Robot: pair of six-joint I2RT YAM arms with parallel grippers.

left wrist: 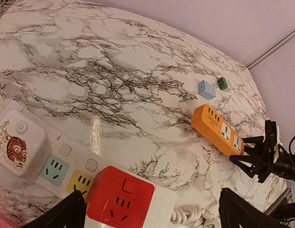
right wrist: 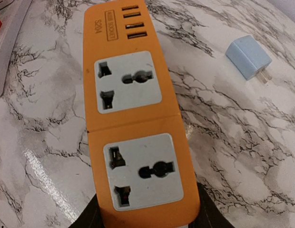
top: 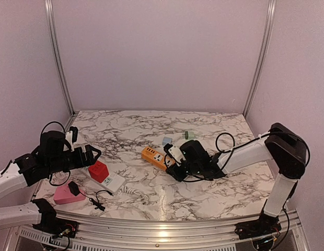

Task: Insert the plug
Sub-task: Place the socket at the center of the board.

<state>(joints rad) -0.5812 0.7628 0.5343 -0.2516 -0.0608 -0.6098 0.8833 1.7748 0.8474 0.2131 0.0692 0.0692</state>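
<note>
— Marble-patterned tabletop (top: 219,183), pale lilac walls, metal rails up the back corners. Spotted the plug?

— Yes: blue plug (right wrist: 249,58), lying loose on the marble just past the far end of the orange power strip (right wrist: 133,118), near it but not touching. Shows 2 metal prongs, aimed away from the strip.

— And the strip?

— Lies flat, slanted across the middle of the table. Carries 2 grey socket faces along the top and a row of 4 small slots at the far end, closest to the plug.

— Right gripper (right wrist: 150,219)?

— Clamped on the strip's near end, 1 dark finger pressed against each long side. Apart from the blue plug, with the whole strip between.

— Left gripper (left wrist: 152,211)?

— Spread wide, holding nothing. Hovers over the left side of the table, above a red socket cube (left wrist: 121,202) sitting on a white power strip (left wrist: 62,164). Well apart from the orange strip.

— Anything else around?

— Small green block (left wrist: 224,84) just beside the blue plug, on the far side. White block with a tiger print (left wrist: 16,142) on the white strip, 2 pastel sockets between it and the red cube. White cord (top: 133,191) curling off that strip's near end. Pink block (top: 65,196) at the near left edge with a small black plug (top: 74,187) on top, plus a thin black cable (top: 96,201) trailing beside it. Cannot tell what the cable joins.
</note>
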